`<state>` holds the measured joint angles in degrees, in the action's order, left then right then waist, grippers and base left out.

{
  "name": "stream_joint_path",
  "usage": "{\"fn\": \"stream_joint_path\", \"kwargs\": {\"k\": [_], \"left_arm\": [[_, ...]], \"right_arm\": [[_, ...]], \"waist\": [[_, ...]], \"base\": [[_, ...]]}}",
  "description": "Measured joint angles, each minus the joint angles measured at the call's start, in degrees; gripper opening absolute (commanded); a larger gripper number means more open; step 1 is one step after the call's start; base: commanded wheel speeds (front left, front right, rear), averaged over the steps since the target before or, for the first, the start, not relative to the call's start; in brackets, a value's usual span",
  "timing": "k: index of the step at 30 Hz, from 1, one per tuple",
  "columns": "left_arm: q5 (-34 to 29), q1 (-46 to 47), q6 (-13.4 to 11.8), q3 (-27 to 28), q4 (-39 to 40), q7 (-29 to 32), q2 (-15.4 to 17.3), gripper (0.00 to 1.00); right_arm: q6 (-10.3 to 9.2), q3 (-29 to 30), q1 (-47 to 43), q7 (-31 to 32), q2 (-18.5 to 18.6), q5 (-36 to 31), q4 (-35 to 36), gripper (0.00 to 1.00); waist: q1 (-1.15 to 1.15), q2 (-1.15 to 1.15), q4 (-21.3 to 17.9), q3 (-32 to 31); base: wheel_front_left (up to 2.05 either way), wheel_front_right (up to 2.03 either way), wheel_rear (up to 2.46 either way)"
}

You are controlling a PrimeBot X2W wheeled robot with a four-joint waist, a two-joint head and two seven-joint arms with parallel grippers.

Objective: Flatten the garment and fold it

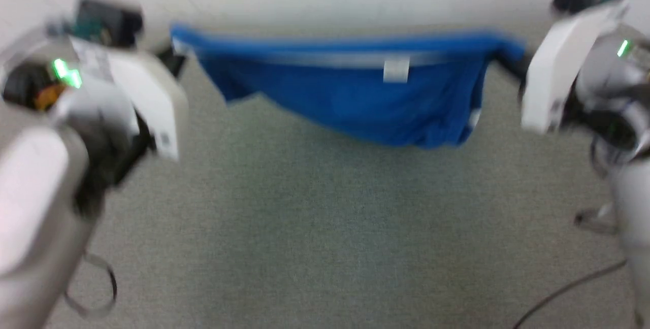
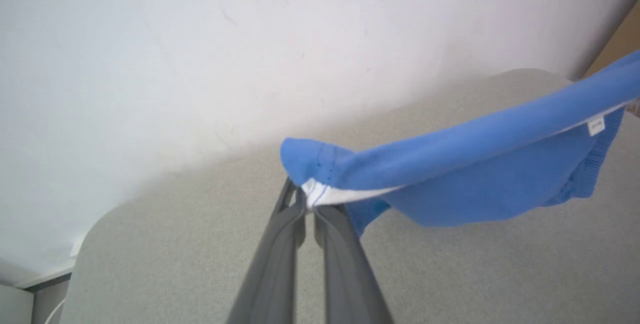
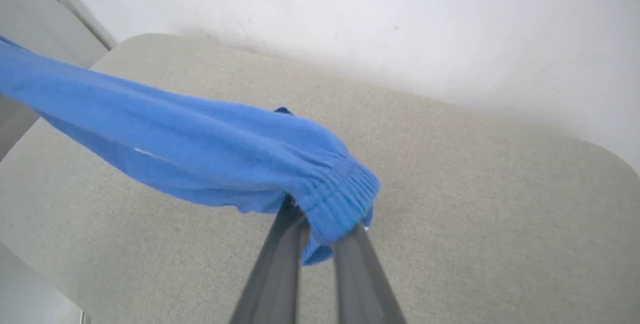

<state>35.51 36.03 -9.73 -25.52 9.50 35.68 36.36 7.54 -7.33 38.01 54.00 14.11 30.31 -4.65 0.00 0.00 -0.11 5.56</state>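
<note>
We hold the garment (image 1: 355, 95) slung in the air between our two arms, above the grey counter (image 1: 325, 237) and near the white wall (image 2: 200, 39). Our left pincer (image 2: 310, 203) is closed almost completely, nipping a corner of the blue cloth where a white trim band (image 2: 345, 195) shows. Our right pincer (image 3: 322, 226) is clamped on the opposite end, with the gathered elastic edge bunched between its two sides. In the head view the top edge runs fairly taut from side to side, a small white tag (image 1: 395, 70) hangs just below it, and the rest of the cloth sags beneath. That view is blurred, but we can tell that the lowest fold hangs clear of the counter.

We judge that we are in the flattening step: the garment is stretched out but not yet laid down, and no fold is made. The next move calls for lowering both arms together with tension across the top edge, drawing the cloth toward us so the hanging part lands first and spreads smooth. Only then should the pincers let go. The risk, we think, is slack: if one arm leads, the cloth will bunch.
</note>
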Motion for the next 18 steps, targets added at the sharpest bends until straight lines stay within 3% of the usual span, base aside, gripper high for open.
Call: {"fn": "stream_joint_path", "kwargs": {"k": [10, 18], "left_arm": [[-3.19, 28.71, 3.9, 0.82, -18.5, -3.11, -7.12, 0.0], [-10.22, 45.68, 5.64, 0.85, -30.86, -12.38, -7.89, 0.0]], "right_arm": [[0.08, 0.73, 26.49, -10.55, 1.98, -2.32, -11.62, 0.0], [0.1, -1.12, 43.29, -24.36, 0.04, -5.88, -21.69, 0.0]], "waist": [[0.02, 0.0, -0.24, 8.67], [0.03, 0.0, -1.06, 17.94]], "base": [[0.0, 0.0, 0.0], [0.0, 0.0, 0.0]]}}
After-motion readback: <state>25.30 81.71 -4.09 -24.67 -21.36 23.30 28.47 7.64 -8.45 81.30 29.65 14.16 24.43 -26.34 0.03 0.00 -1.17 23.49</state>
